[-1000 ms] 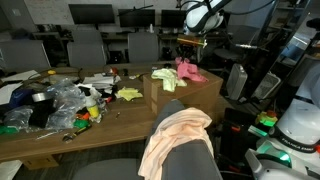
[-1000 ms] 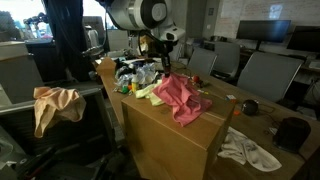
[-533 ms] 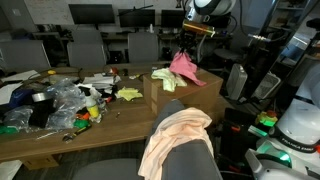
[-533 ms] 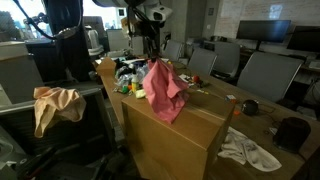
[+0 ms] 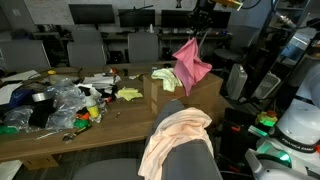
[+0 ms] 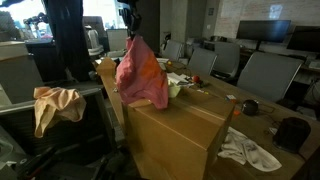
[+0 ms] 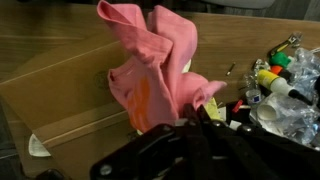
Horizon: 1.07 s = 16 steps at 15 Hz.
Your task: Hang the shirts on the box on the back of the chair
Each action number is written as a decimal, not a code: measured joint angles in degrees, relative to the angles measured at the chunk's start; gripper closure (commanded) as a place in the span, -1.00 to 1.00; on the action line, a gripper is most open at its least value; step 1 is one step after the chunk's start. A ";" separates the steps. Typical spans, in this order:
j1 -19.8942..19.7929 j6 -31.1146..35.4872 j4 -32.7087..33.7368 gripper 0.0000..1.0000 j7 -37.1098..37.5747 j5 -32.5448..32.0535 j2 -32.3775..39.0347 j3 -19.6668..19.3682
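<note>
My gripper is shut on a pink shirt and holds it up in the air above the cardboard box. The shirt hangs free in both exterior views and fills the middle of the wrist view, with the jaws pinching its top. A yellow-green shirt lies on the box top. A peach shirt hangs over the back of the grey chair, which also shows in an exterior view.
A wooden table holds a pile of clutter and plastic bags. A white cloth lies on a lower surface beside the box. Office chairs and monitors stand behind. Robot hardware stands beside the chair.
The gripper has risen from the box top with the pink shirt, which has lifted off the box and now dangles in the air.
</note>
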 measured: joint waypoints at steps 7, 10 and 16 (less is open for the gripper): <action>-0.27 -10.27 0.51 0.98 -3.97 -0.50 -11.30 2.28; -0.28 -12.85 0.48 0.98 -5.30 -0.72 -14.50 3.64; -0.24 -17.47 -0.62 0.98 -9.91 -1.18 -20.08 5.77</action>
